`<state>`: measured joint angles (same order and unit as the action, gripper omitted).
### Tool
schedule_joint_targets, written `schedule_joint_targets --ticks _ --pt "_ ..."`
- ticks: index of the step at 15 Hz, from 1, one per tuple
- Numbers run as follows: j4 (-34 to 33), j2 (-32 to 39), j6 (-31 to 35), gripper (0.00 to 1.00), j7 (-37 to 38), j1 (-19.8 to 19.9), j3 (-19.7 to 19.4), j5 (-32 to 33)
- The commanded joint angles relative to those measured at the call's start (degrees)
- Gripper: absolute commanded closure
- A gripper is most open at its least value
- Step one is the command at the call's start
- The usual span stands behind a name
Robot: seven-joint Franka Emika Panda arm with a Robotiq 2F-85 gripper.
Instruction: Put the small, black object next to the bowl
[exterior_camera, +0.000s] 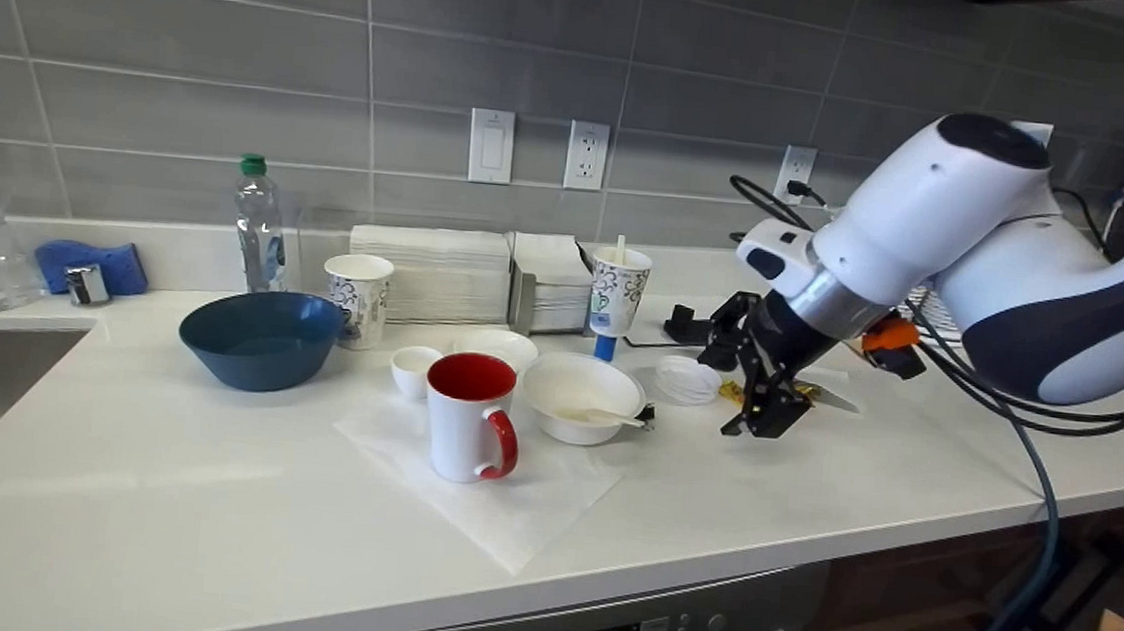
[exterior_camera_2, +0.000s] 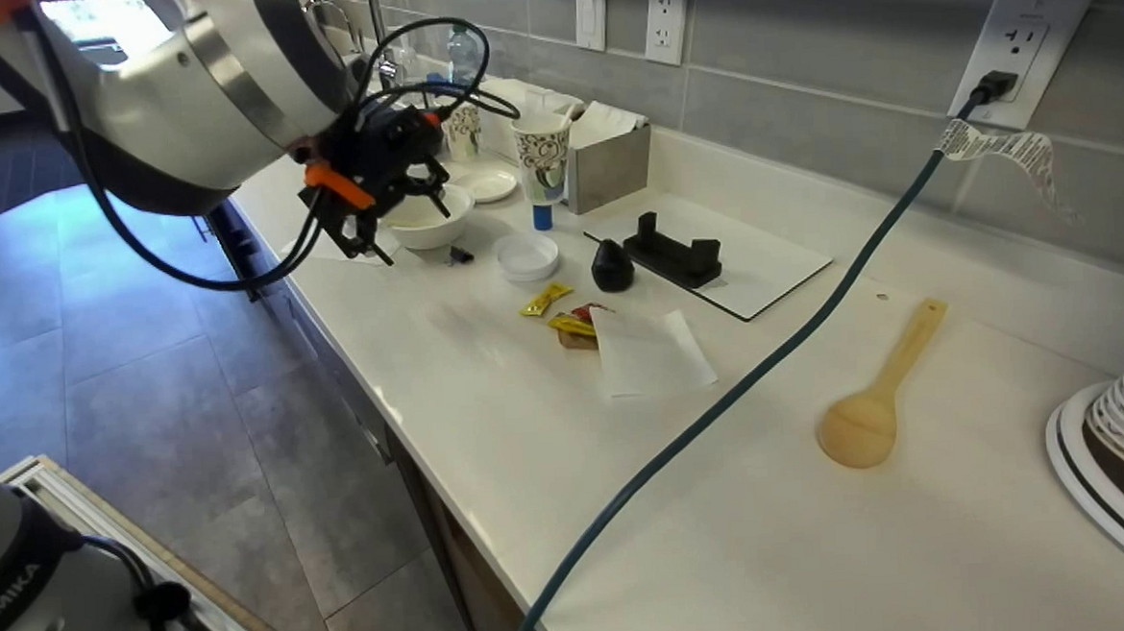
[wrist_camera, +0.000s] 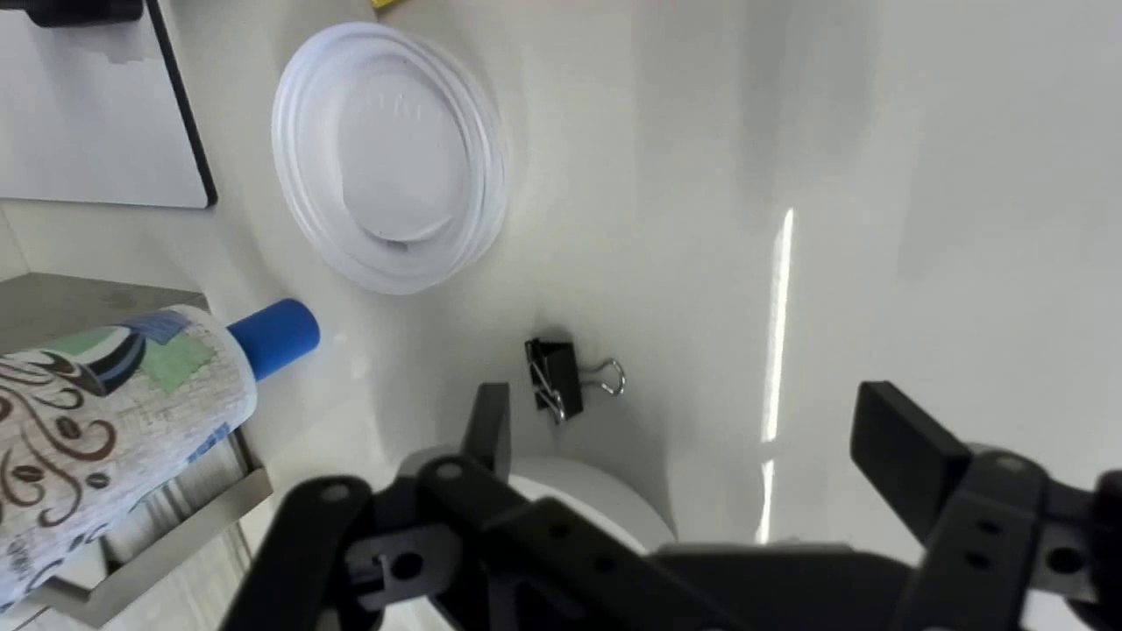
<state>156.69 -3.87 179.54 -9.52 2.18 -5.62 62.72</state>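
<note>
The small black object is a black binder clip (wrist_camera: 561, 377) with silver wire handles. It lies on the counter close beside the white bowl (wrist_camera: 605, 495). In both exterior views the clip (exterior_camera: 647, 416) (exterior_camera_2: 461, 254) shows as a small dark lump by the bowl (exterior_camera: 573, 431) (exterior_camera_2: 433, 234). My gripper (wrist_camera: 684, 394) is wide open and empty, above the counter. In the wrist view the clip appears just beyond the left fingertip, and the gripper hides most of the bowl. The gripper (exterior_camera: 722, 396) also shows in both exterior views (exterior_camera_2: 416, 237).
A red-and-white mug (exterior_camera: 470, 424) and a teal bowl (exterior_camera: 259, 347) stand farther along. White lids (wrist_camera: 394, 158) and a patterned cup on a blue base (wrist_camera: 279, 337) are near the clip. A black rounded lump (exterior_camera_2: 612, 265), yellow packets (exterior_camera_2: 546, 299) and a black holder (exterior_camera_2: 674, 254) lie beyond.
</note>
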Motion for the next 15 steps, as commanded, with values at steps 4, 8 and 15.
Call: schedule_joint_targets --ticks 4,8,15 --pt "3.1 1.3 19.7 0.00 8.9 -1.3 -10.6 2.5" --pt "2.6 1.0 32.7 0.00 25.0 1.6 -15.3 19.2" --pt "2.1 1.5 31.8 0.00 22.8 1.1 -15.0 17.6"
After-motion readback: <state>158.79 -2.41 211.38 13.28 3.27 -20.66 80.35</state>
